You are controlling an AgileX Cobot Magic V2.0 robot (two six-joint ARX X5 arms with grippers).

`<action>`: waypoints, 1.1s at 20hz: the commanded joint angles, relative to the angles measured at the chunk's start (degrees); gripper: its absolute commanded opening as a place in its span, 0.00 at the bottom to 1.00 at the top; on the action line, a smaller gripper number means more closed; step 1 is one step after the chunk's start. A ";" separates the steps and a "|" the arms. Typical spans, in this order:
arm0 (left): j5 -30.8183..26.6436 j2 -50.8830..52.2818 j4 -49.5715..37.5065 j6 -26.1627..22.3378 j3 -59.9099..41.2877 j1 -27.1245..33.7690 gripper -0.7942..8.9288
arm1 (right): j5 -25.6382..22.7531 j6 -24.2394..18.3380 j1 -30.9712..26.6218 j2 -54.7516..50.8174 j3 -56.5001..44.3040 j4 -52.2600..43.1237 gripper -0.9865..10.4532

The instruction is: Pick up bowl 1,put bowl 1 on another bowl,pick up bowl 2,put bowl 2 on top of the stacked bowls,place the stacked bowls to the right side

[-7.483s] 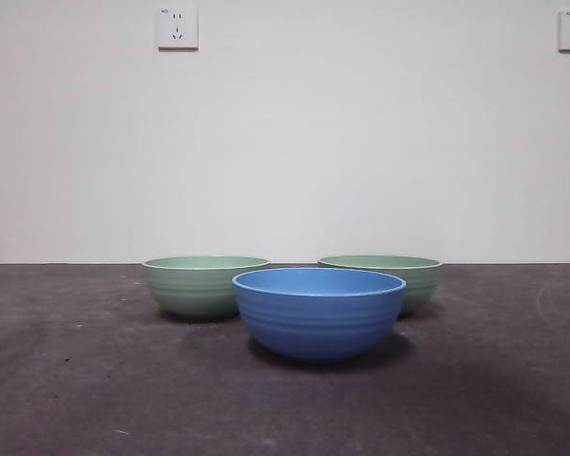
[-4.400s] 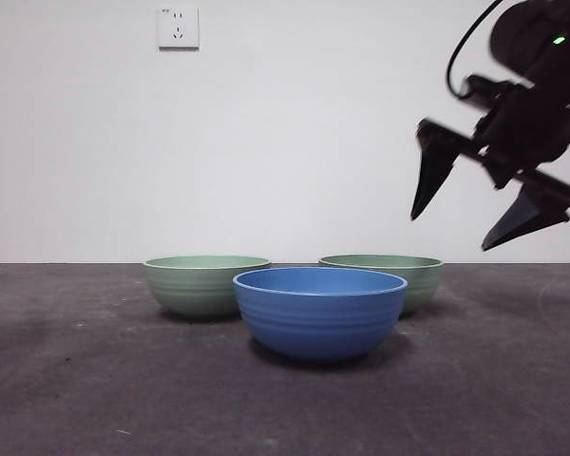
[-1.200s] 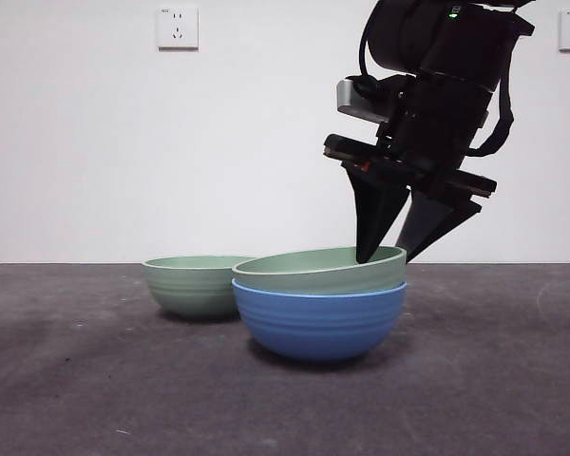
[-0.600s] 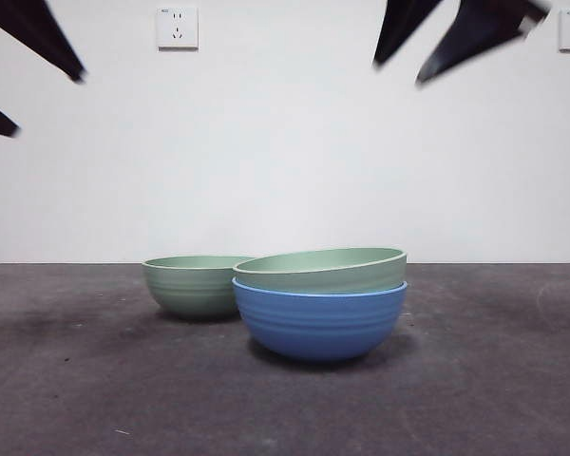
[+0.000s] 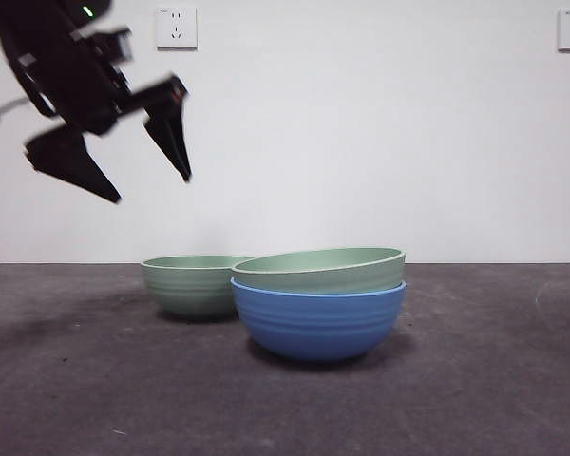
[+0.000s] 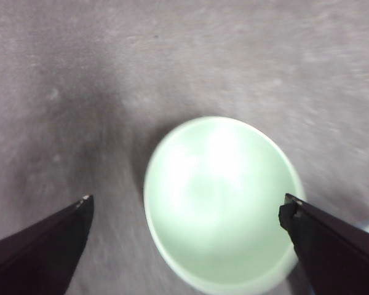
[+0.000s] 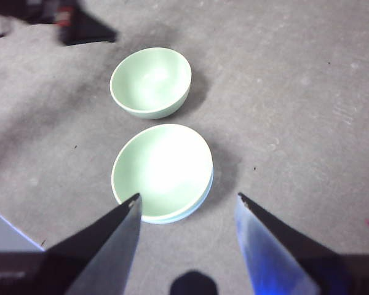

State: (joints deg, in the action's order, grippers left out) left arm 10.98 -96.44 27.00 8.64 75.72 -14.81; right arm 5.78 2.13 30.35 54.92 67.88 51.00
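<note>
Jaws of my left gripper (image 5: 150, 188) spread wide and empty, high at the left above the loose green bowl (image 5: 188, 285), which it has swung in over since half a second ago. That bowl is round, pale and ridged, on the gritty dark table (image 5: 475, 380). Right of it and nearer, bowl 1 (image 5: 321, 269) sits tilted inside the blue bowl (image 5: 318, 321), smooth with faint ridges. My right gripper (image 7: 186, 205), half open and empty, has pulled up away from the pair.

Smooth matt ridged bowls (image 5: 318, 271) (plastic-looking), rough grey table (image 5: 475, 380), matt black tool (image 5: 142, 161)
</note>
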 commanded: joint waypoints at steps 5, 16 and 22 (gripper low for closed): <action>-2.01 -10.54 1.16 0.20 2.82 -0.22 0.69 | -0.20 0.42 0.04 -2.12 0.13 1.01 0.31; -1.81 -13.64 3.98 0.17 2.80 -0.59 0.19 | -0.20 0.57 0.04 -2.10 0.13 1.51 0.31; -1.86 -13.64 3.89 0.20 2.80 -0.59 0.06 | -0.20 0.59 0.04 -2.10 0.13 1.88 0.31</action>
State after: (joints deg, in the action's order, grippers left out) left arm 9.15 -109.19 30.85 8.69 78.59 -15.20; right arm 5.78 2.33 30.35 52.84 67.88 52.97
